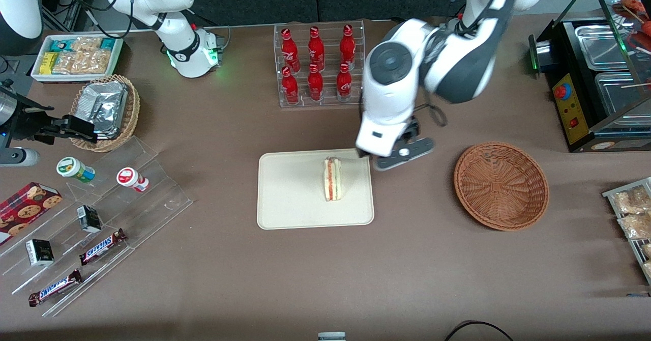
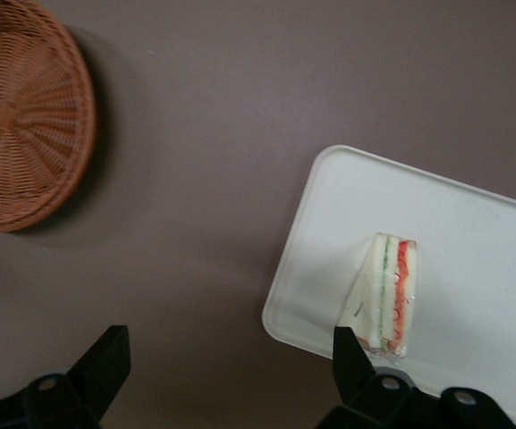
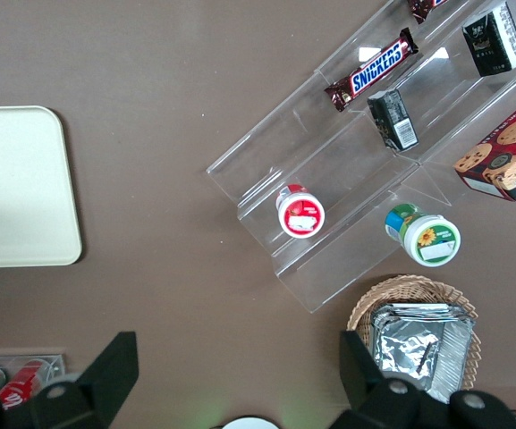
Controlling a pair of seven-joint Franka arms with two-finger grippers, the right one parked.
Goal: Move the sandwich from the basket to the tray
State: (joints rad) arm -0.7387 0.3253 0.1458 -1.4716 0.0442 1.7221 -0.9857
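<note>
- Resting on the tray (image 1: 290, 198), the sandwich (image 1: 333, 179) stands on edge.
- Gripper (image 2: 231, 366) hangs spread wide above the table beside the tray, seemingly holding nothing.
- Basket (image 1: 501, 186) sits nearby.

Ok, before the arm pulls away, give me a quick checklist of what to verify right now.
1. Sandwich on the tray: ok, it stands on its edge inside the rim.
2. Basket emptied: ok, nothing in it.
3. Gripper released: ok, open, holding nothing, above the table beside the tray's edge.
4. Fingers apart from the sandwich: ok, they hang clear of it, high over the table.
5. Sandwich steady: cannot tell.
</note>
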